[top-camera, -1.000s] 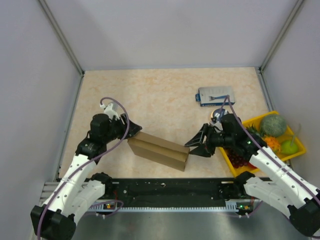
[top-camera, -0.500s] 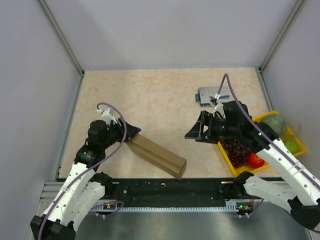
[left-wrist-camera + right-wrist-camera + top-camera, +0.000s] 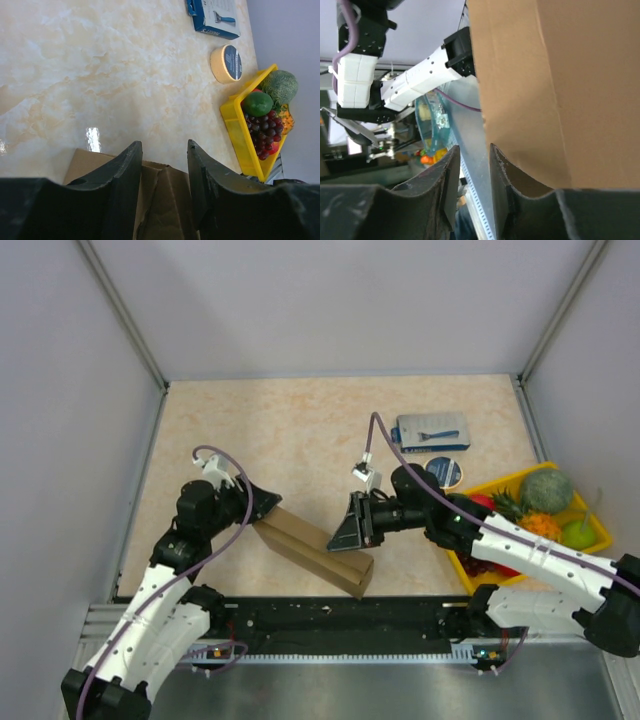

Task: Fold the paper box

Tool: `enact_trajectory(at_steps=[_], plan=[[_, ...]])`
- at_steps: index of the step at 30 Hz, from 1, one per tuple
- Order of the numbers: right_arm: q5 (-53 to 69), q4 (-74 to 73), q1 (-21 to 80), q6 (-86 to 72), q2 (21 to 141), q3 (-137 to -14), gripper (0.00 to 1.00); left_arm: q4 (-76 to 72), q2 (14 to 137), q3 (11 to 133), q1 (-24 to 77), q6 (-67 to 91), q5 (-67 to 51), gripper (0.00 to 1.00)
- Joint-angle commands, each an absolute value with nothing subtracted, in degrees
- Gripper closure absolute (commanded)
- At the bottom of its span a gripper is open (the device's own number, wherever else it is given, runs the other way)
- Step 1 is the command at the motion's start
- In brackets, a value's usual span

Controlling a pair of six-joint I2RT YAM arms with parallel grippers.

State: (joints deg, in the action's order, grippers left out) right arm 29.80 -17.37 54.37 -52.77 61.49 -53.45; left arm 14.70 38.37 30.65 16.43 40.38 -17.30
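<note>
Left gripper (image 3: 272, 506) pinching one end of the plain brown cardboard box (image 3: 300, 546), the right gripper (image 3: 338, 538) returns to it, jaws narrowly parted, to resume folding.

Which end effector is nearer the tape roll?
Right. The right end effector is over the right half of the paper box, closer to the tape roll; the left end effector is at its left end.
</note>
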Motion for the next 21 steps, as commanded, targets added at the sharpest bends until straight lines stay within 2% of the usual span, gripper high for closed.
enact_trajectory(at_steps=[1,4,6,7,10,15,17,20,21], plan=[[35.0,3.0,54.8,-62.9,61.1,-46.2,0.73,19.1,39.9,30.0,16.4,38.5,-14.5,0.55],[34.6,7.2,54.8,-64.3,61.3,-40.4,0.75,18.8,40.2,30.1,16.4,38.4,-14.5,0.55],[33.0,4.3,54.5,-60.0,62.4,-40.0,0.76,18.8,40.3,30.2,16.4,38.2,-14.6,0.55],[32.1,-2.7,54.3,-57.5,62.6,-41.1,0.77,18.9,40.4,30.2,16.4,38.3,-14.6,0.55],[30.4,-8.4,54.1,-52.7,62.1,-46.4,0.77,19.2,40.1,30.3,16.4,38.1,-14.8,0.55],[32.8,-10.3,55.1,-52.9,61.4,-52.6,0.75,20.1,39.5,30.7,16.4,37.5,-14.5,0.53],[33.6,-7.1,55.4,-54.5,60.3,-51.0,0.74,21.0,39.5,31.4,16.4,37.2,-14.5,0.49],[35.3,-0.5,55.5,-60.0,58.4,-41.7,0.74,22.8,39.6,33.0,16.3,35.1,-13.2,0.41],[35.9,6.3,55.5,-63.2,58.0,-36.2,0.75,23.4,39.6,33.7,16.3,34.5,-12.6,0.39]])
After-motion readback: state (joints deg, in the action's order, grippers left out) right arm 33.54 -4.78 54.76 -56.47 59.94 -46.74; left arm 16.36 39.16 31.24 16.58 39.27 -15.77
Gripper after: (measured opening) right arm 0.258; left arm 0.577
